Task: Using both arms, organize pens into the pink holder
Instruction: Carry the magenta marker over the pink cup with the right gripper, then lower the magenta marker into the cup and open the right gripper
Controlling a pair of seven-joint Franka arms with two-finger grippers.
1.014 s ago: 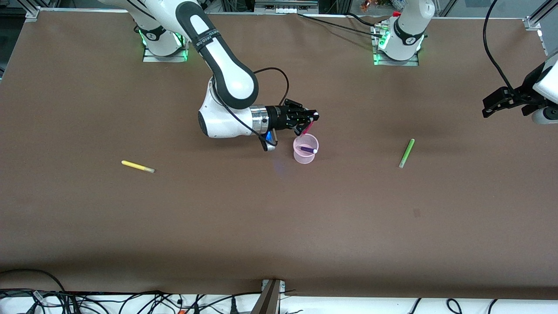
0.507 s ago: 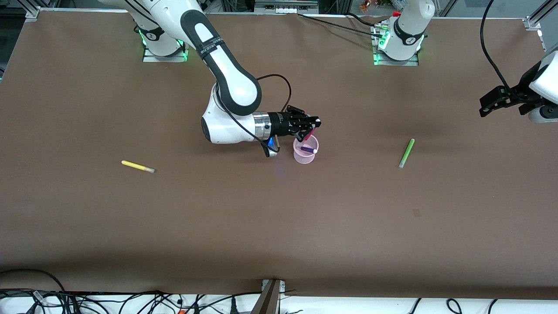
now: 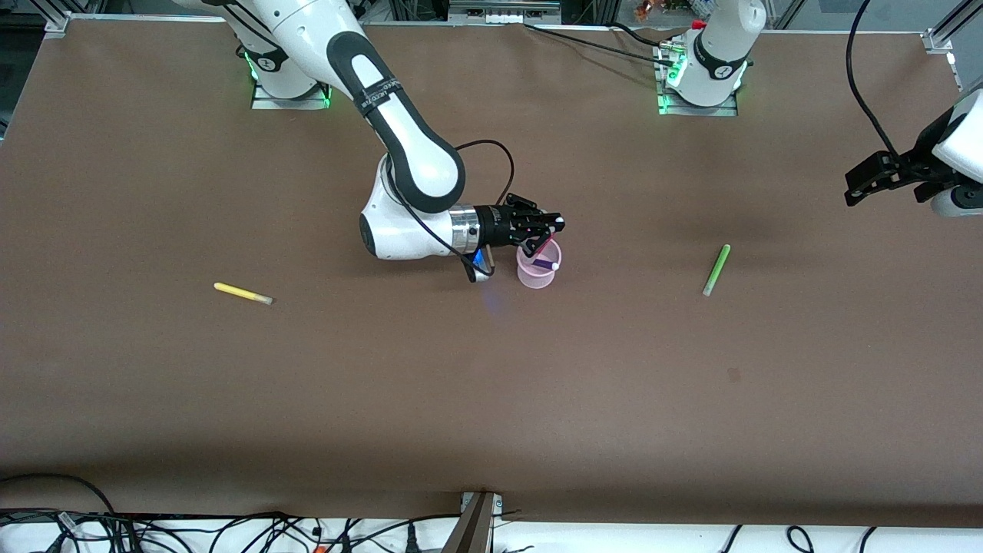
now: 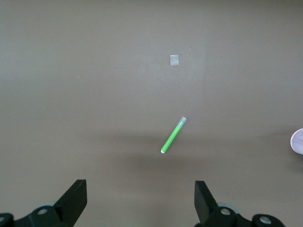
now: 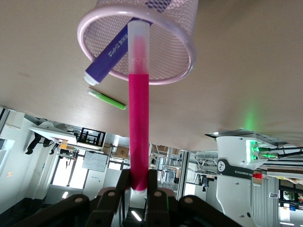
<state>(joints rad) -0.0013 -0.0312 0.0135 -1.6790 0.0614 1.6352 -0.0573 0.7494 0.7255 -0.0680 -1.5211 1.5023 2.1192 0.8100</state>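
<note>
The pink holder (image 3: 538,270) stands mid-table with the purple pen (image 3: 544,264) leaning inside it. My right gripper (image 3: 548,230) is shut on the magenta pen (image 3: 544,246) just over the holder's rim. In the right wrist view the magenta pen (image 5: 139,109) points its pale end into the holder (image 5: 191,53), beside the purple pen (image 5: 111,52). The yellow pen (image 3: 243,293) lies toward the right arm's end. The green pen (image 3: 716,269) lies toward the left arm's end. My left gripper (image 3: 862,189) is open and empty, high over the table near that end, with the green pen (image 4: 173,135) ahead of it.
A small pale patch (image 4: 174,60) marks the brown table (image 3: 491,384). Cables hang along the table edge nearest the front camera (image 3: 230,530). The holder's edge shows in the left wrist view (image 4: 298,141).
My right gripper has moved down toward the holder, bringing the magenta pen's end into its mouth. The left gripper shifted slightly, then held still.
</note>
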